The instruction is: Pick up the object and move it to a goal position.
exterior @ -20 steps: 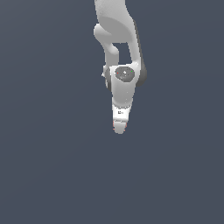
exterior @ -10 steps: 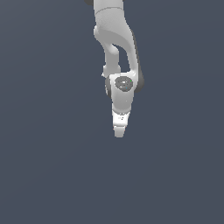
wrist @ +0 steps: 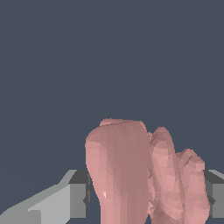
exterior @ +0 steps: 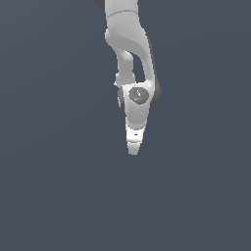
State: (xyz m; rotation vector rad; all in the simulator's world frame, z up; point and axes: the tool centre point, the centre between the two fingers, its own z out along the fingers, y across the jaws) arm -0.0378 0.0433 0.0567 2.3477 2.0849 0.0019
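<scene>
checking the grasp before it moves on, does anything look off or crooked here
One thing stands out. In the wrist view the pink ridged object sits between the two fingers of the gripper, with a gap between it and the left finger. In the exterior view the gripper hides the object, so its tilt cannot be judged there.

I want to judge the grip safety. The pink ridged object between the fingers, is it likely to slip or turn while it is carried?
The object looks lumpy and ridged, so contact is probably uneven and it may pivot a little. Its ridges could help the fingers catch it. It seems rigid, so squeezing should not deform it.
</scene>
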